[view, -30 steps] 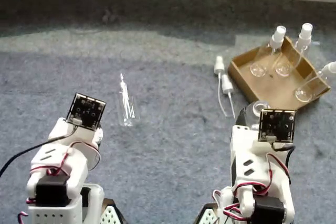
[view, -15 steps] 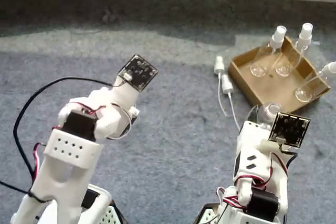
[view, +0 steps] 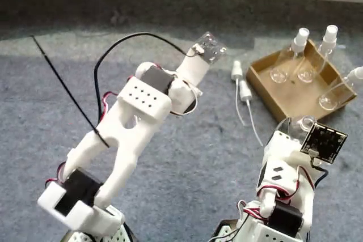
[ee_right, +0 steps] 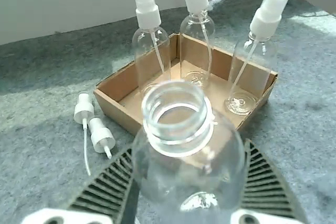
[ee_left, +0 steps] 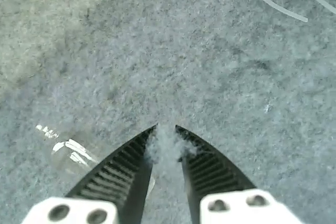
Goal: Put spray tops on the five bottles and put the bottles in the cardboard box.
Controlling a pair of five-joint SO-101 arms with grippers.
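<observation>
We see right fingers (ee_right: 105, 187) pinching an open bottle (ee_right: 181, 150) upright for capping; left fingers (ee_left: 126, 166), slightly spread, empty, hang near the spray tops (view: 237, 72)

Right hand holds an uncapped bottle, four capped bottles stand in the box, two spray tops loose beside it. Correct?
Not four. The right wrist view shows three capped bottles standing in the cardboard box. The rest holds: the right hand holds an uncapped bottle, and two spray tops lie loose beside the box.
</observation>
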